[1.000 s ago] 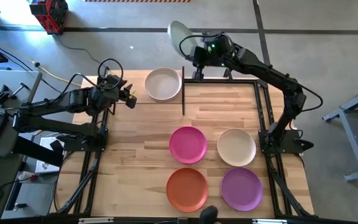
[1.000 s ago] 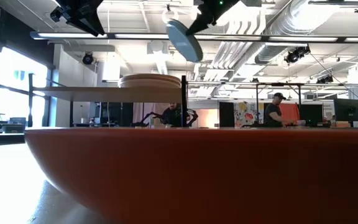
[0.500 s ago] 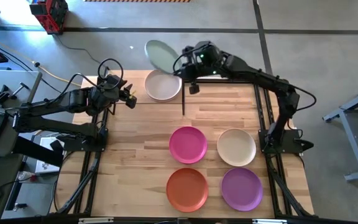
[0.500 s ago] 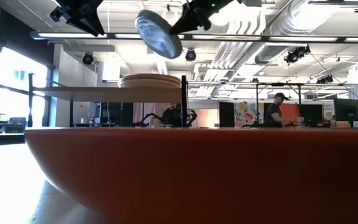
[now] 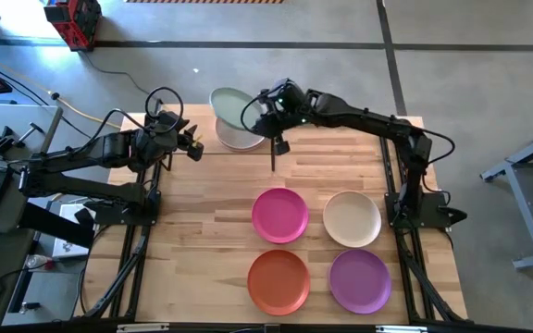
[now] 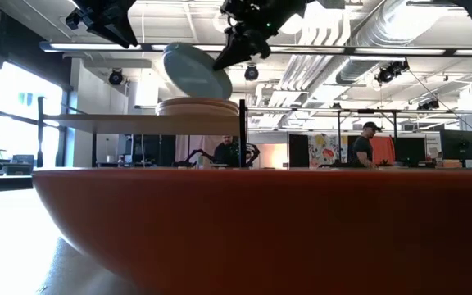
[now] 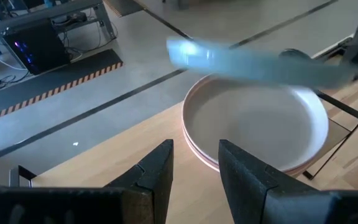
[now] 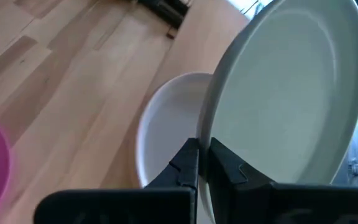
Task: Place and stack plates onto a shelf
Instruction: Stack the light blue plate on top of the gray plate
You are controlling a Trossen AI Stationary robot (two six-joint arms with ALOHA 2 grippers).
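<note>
Light-wood shelf (image 5: 202,129) carried a stack of plates (image 6: 197,106). Above that stack, tilted, hung the pale green plate (image 5: 230,106), its rim pinched between the closed fingers of the right gripper (image 5: 259,113). Beside the shelf hovered the left gripper (image 5: 191,146), fingers slightly parted and empty.

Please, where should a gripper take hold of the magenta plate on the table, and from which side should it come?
Probably by its rim. The magenta plate lies flat and shallow, so only the edge offers a pinch. Its far edge, facing the shelf, is freest: the cream plate and orange plate crowd two other sides. The right gripper already holds the green plate this way.
</note>
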